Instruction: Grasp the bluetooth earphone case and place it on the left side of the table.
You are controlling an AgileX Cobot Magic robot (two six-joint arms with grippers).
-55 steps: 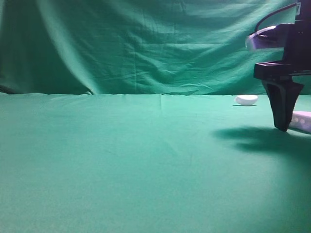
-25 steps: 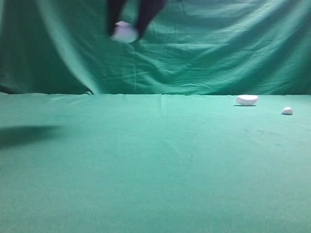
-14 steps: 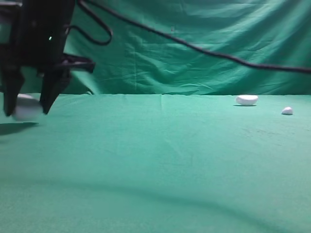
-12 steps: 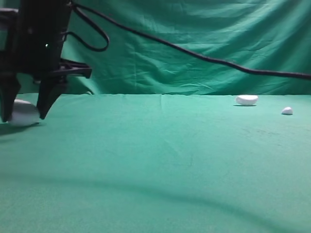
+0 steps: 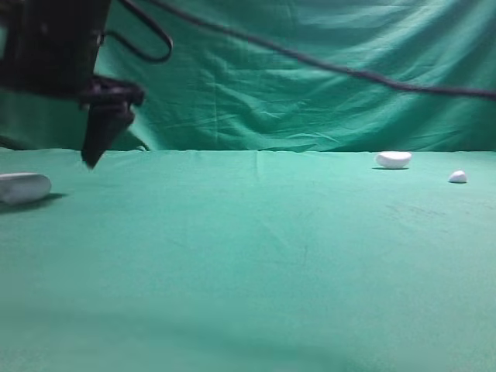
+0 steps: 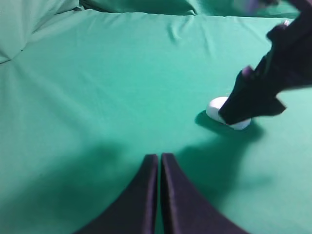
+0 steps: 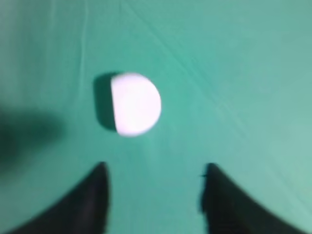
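Right gripper (image 7: 153, 200), jaws wide, empty, above white rounded bluetooth earphone case (image 5: 23, 187) near left tabletop (image 5: 256, 256) edge; prob. light, stiff, slick—pinch narrow sides.

bluetooth earphone case (image 5: 23, 187) now released on the table's (image 5: 248, 256) left side, right gripper (image 5: 91, 159) lifted clear, fingers (image 7: 92, 204) apart

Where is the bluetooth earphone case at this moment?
In the exterior high view the bluetooth earphone case lies on the table at the far left edge, below the open right tool, which touches nothing.
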